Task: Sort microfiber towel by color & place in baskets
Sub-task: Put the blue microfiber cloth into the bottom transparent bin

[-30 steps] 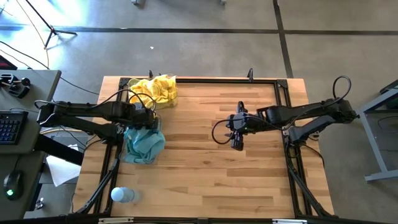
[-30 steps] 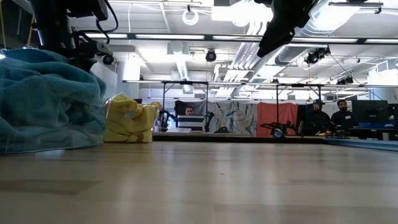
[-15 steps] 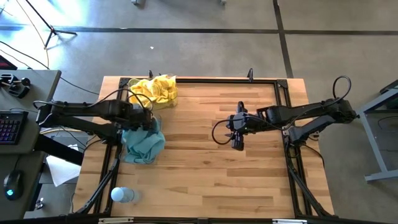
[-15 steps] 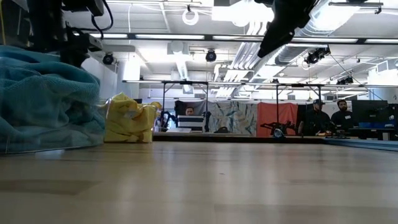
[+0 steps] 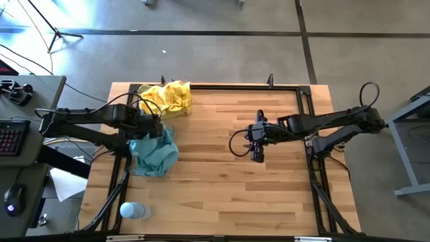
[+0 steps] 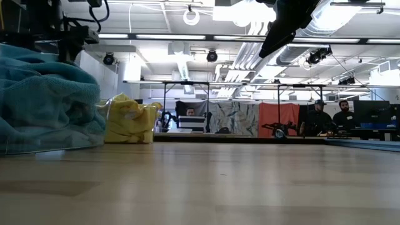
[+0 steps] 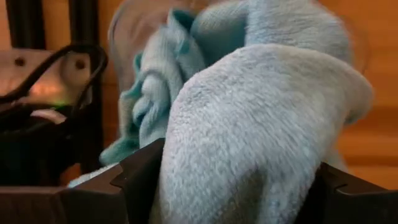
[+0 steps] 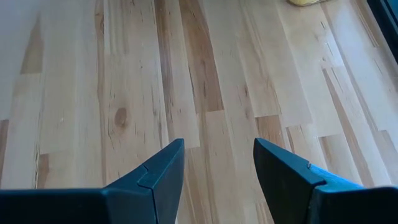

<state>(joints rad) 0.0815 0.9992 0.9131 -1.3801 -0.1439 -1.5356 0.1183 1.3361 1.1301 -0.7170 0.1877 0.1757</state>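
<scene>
Towels are all over at the worktop's left edge: teal ones heaped in a clear basket about halfway along that edge, yellow ones piled in the second basket at the far left corner. Left gripper sits right over the teal heap with its fingers partly open; its wrist camera shows teal fuzz bulging between the two fingers, but I can't tell if they're actually gripping it. A pale bottle lies near the front left corner. Middle of the worktop is plain wood planks. Right gripper hangs above that part, fingers apart, nothing between them.

Low view gives you the room: open workshop, ceiling lights, a painted panel, people seated at the back. Overhead view has a keyboard and mouse on a side desk off the left.
</scene>
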